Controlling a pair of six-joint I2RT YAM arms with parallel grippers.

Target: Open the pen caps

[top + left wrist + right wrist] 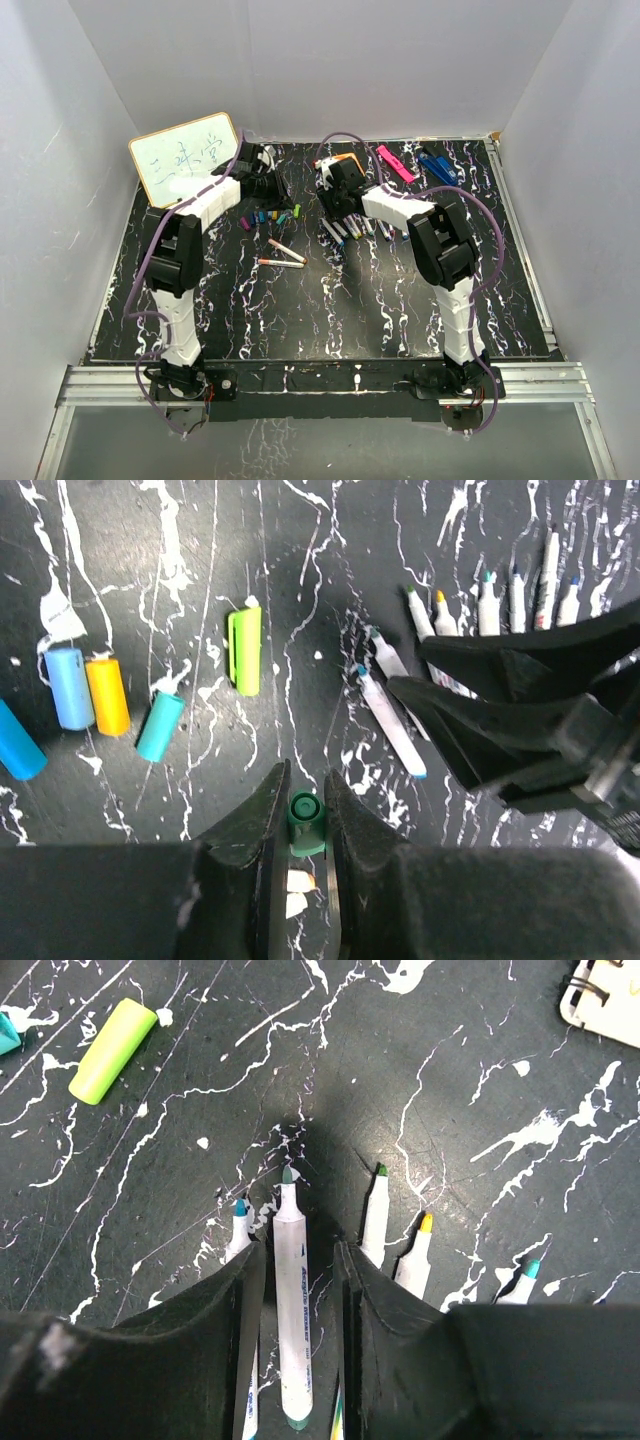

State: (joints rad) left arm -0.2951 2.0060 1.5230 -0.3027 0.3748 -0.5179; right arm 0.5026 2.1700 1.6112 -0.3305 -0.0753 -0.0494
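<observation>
**Left fingers** [305,780]: closed on one green cap [306,823], pinched between both inner faces, its open mouth turned toward the wrist camera.

**Left arm** [175,265]: upper link rising from its base, elbow bent, white forearm reaching forward and rightward, wrist pitched down toward the desk [300,540].

**Right fingers** [298,1255]: narrowly parted astride a pale-barrelled pen [292,1310]. The pen is uncapped, and its dark green tip points ahead past the fingertips. Whether the inner faces press the barrel cannot be told.

**Right arm** [445,250]: elbow bent, white forearm reaching forward and leftward, wrist pitched down. The two sets of fingers are near each other but apart.

**Loose caps**, ahead and left of the left fingers, all lying on their sides with no pen in them:
- lime cap [244,650], nearest the centre line
- teal cap [160,726]
- orange cap [107,695], just beside the light-blue cap [70,687]
- blue cap [15,745], cut by the frame edge

**Uncapped pens:**
- Ahead and right of the left fingers: a pair of pens [390,720] lying side by side.
- Just left of the right fingers: a blue-tipped pen [240,1225].
- Just right of the right fingers: a green-tipped pen [376,1215], then a yellow-tipped pen [418,1250].
- Farther right: a teal-tipped pen [520,1285].
- Behind both sets of fingers, toward the bases: two further pens [282,255]. They are too small to tell whether capped.

**Other items:**
- whiteboard [185,155] with writing, left of the left fingers
- pink bar [393,163], right of the right fingers
- dark-blue clip-like object [437,165], right of the right fingers
</observation>
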